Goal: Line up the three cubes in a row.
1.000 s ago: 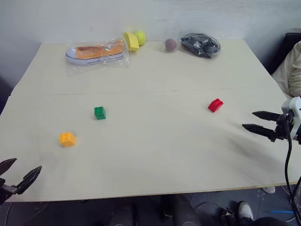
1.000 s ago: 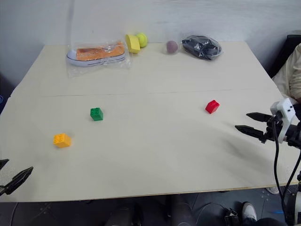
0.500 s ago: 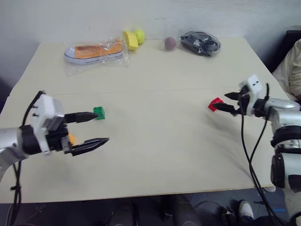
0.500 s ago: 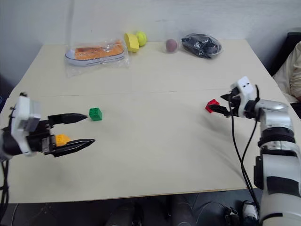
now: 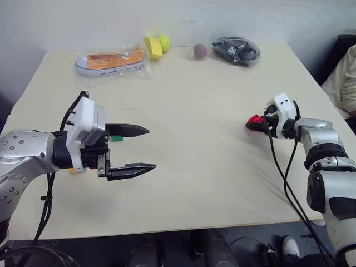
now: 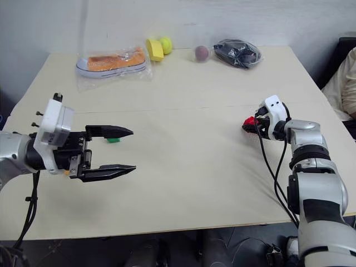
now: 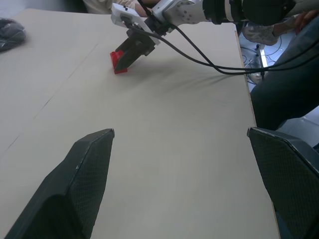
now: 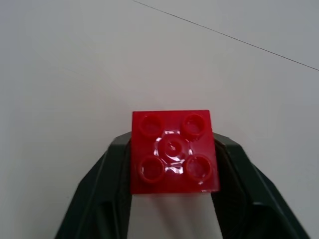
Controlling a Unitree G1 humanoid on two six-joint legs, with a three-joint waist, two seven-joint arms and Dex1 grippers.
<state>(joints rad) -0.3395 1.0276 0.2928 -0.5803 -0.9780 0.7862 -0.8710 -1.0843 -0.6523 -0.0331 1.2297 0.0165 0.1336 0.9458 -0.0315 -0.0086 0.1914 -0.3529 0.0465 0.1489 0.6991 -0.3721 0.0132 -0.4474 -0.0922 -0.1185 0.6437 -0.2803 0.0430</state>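
My right pincer (image 8: 172,199) clamped on red cube (image 8: 173,152), my left pincer (image 5: 142,149) spread wide above table (image 5: 200,167), green cube (image 6: 113,139) just behind it, no readable writing

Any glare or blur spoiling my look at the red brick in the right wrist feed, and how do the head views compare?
Right wrist view: red cube sharp, with small highlights on its studs, and the right gripper shut on it. Left wrist view: left gripper fingers loom large and soft, the cube small but clear. Head views: even light, soft shadows on the table.
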